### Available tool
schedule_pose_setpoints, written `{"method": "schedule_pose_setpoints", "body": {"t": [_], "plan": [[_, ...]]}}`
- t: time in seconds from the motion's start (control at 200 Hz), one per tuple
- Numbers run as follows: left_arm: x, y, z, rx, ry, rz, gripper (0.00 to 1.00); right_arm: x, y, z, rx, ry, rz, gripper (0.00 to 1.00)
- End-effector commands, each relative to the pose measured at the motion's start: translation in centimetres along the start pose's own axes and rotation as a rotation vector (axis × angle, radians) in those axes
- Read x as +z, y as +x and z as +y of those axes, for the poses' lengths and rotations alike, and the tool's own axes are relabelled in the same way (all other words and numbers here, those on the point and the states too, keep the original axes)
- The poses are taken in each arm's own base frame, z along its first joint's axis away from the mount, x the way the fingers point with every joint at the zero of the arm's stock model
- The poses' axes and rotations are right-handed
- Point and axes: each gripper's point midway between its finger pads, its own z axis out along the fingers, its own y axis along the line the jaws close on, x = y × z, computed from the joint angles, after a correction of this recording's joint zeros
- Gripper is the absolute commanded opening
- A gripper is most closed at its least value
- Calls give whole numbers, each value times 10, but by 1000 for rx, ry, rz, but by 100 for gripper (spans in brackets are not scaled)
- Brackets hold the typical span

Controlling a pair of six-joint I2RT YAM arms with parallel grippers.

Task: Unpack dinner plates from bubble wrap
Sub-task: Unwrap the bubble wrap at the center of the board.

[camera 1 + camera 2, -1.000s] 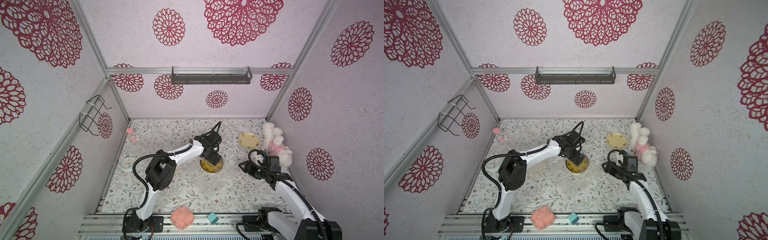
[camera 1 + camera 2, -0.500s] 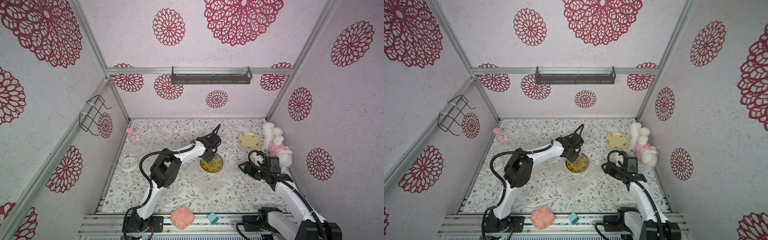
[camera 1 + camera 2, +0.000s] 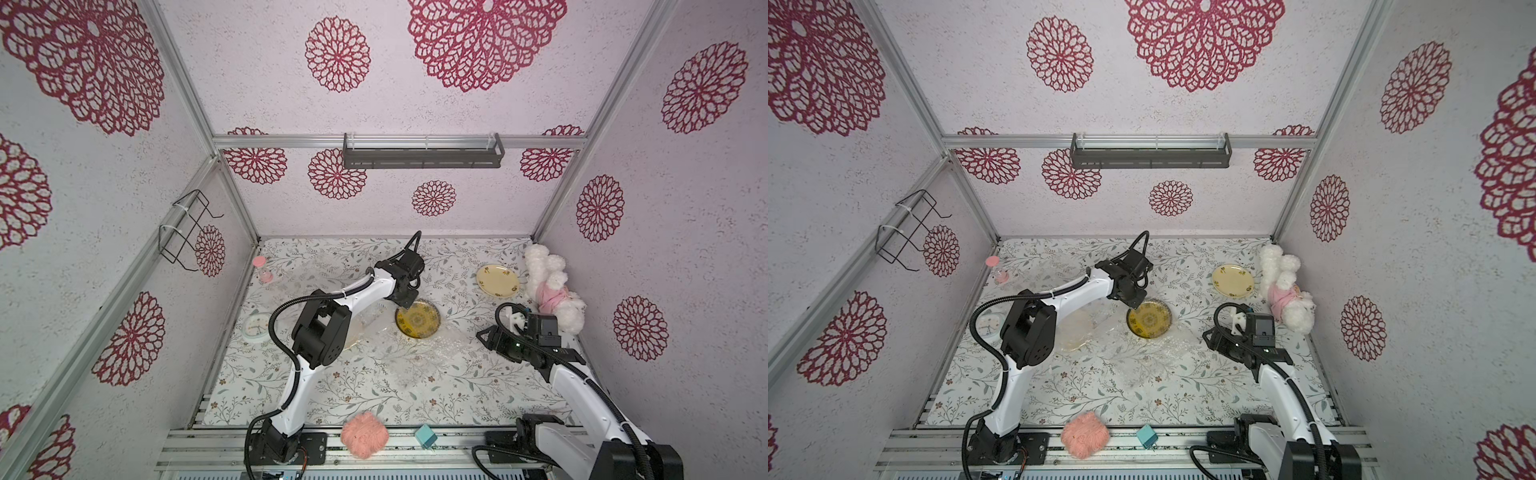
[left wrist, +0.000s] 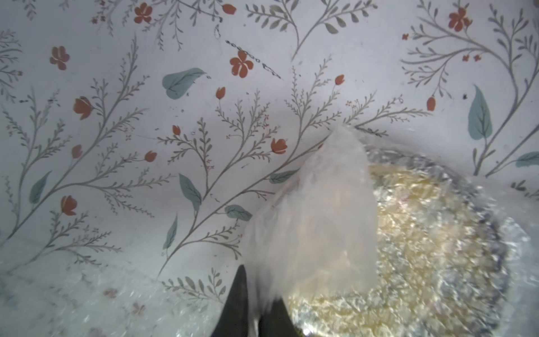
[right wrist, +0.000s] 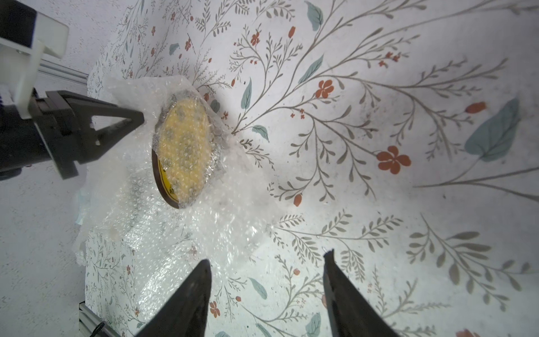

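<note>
Closed up since a few seconds ago, left gripper (image 4: 258, 286) is clamped on bubble wrap (image 4: 315, 204) over the yellow plate (image 3: 417, 319); right gripper (image 5: 267, 256) is held wide.

Overhead pair wide; wrists close, share yellow plate (image 5: 166, 183).

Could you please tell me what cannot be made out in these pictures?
- Left claw: mostly cut off by the left wrist picture's edge.
- Yellow plate: pattern blurred by bubble wrap in that view.
- Cream plate: partly hidden by the left arm in a top view.
- Clock: hands too small in a top view.
</note>
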Motion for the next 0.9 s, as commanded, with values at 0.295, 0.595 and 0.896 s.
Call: {"method": "schedule_pose_setpoints", "body": {"t": [0.295,0.595,0.896], "plan": [[14,-21,26,-107,155,-44,65,-18,-10,3,-110,58,-30,62],[36,-20,82,-267,115,-21,65,-17,-5,49,-318,107,-23,63],[25,-18,110,-385,108,-38,64,13,-2,98,-477,96,15,63]]}}
